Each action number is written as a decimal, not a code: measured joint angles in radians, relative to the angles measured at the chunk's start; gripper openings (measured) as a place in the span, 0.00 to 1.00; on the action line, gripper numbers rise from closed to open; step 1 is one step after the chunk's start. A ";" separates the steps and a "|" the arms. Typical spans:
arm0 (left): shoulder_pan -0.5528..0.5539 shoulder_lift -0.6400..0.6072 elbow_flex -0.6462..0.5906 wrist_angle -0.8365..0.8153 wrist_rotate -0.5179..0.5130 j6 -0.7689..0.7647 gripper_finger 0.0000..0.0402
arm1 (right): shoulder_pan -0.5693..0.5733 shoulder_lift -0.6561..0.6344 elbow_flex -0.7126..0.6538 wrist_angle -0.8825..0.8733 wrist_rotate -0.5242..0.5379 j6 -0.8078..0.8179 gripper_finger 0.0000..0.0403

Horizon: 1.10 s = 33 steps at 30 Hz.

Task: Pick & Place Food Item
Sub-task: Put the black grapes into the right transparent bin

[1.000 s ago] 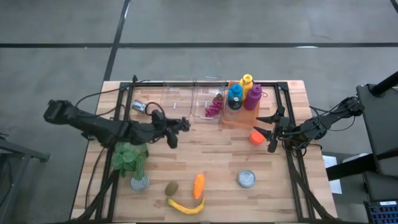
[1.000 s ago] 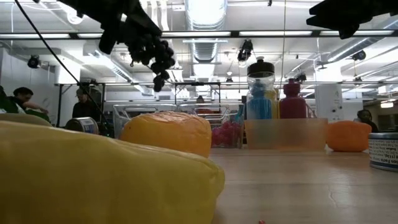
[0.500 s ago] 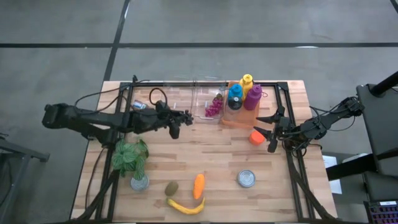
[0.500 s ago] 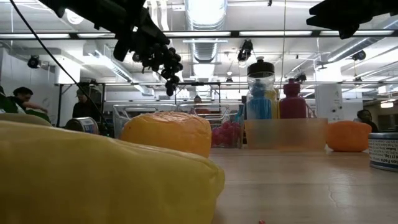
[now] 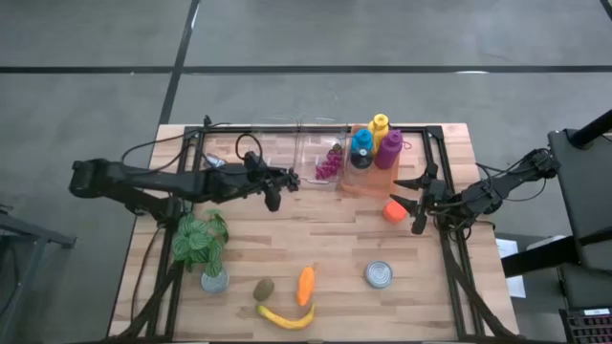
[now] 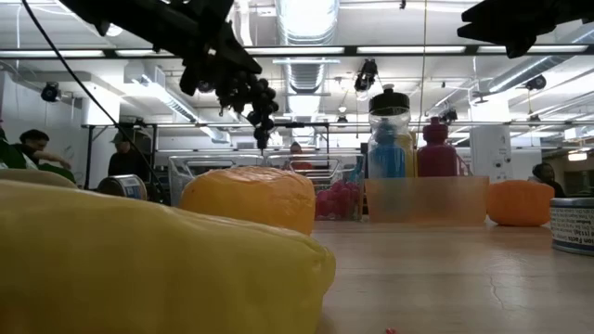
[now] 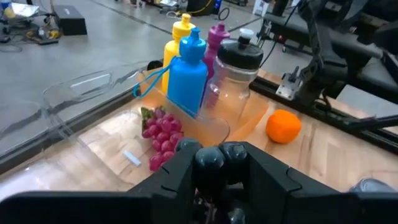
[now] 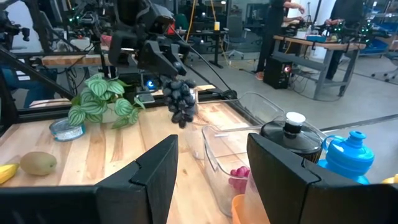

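Above the desk (image 5: 325, 239), the left end effector (image 5: 274, 183) grips a dark grape bunch (image 6: 252, 100) just short of the clear container (image 5: 277, 158); it should clear the rim before release, while the right end effector (image 5: 411, 199) waits part-open beside the orange (image 5: 394, 211).

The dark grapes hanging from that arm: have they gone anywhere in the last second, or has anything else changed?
The left gripper, shut on the dark grapes, has carried them across the table toward the clear containers, to just beside the one holding red grapes. Nothing was let go. The right gripper stayed open beside the orange; the can, carrot, banana and plant did not move.
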 joint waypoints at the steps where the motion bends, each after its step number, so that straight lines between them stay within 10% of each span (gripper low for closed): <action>1: 0.008 0.010 0.004 0.009 0.010 0.008 0.30 | 0.000 0.000 0.000 0.000 0.000 0.000 0.47; 33: 0.274 0.530 0.537 -0.208 0.194 0.127 0.30 | 0.000 0.000 0.000 0.000 0.000 0.000 0.47</action>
